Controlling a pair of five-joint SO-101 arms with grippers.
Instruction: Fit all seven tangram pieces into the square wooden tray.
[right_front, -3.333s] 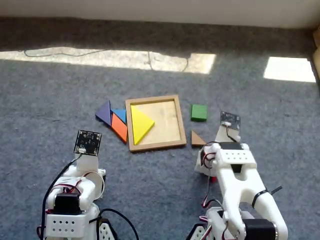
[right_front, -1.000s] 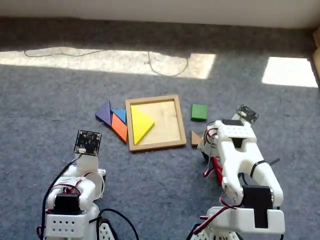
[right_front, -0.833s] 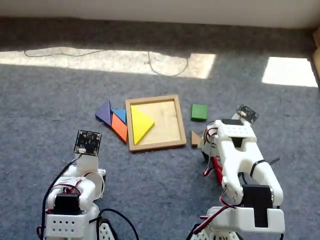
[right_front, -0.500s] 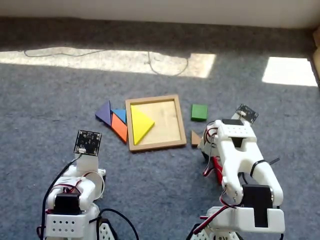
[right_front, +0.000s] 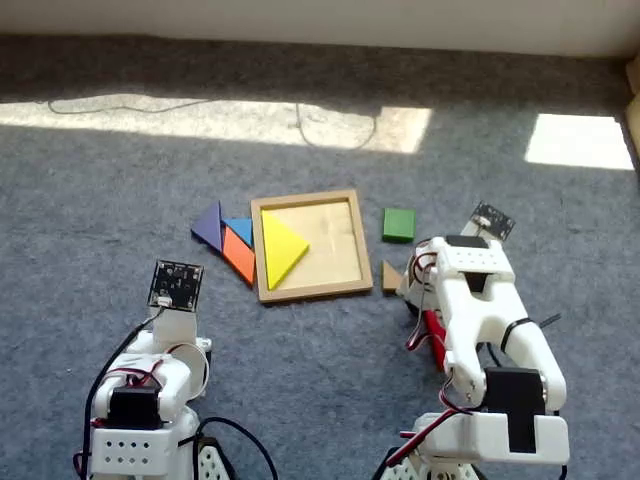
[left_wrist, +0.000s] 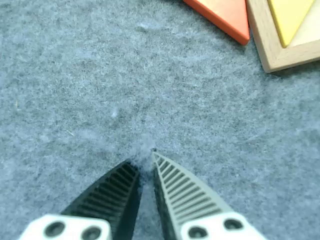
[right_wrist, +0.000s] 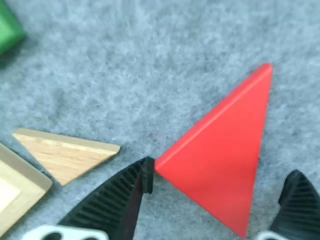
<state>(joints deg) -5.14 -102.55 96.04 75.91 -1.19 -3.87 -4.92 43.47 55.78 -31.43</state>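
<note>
**Right jaws spread round red triangle, one piece in tray**

Right gripper sat low on the grey carpet, right of the wooden tray. Its jaws were released and wide, one either side of the red triangle. The black fingertip was at one corner of it, nothing clamped. The wood-coloured triangle lay flat just beside the tray, apart from the red one. Green square was on the carpet right of the tray. Yellow triangle lay inside the tray against its left wall. Orange piece, blue piece and purple triangle were bunched just outside the tray's left side. Left gripper was over bare carpet near the tray corner, jaws closed to a thin gap, gripping nothing
</note>
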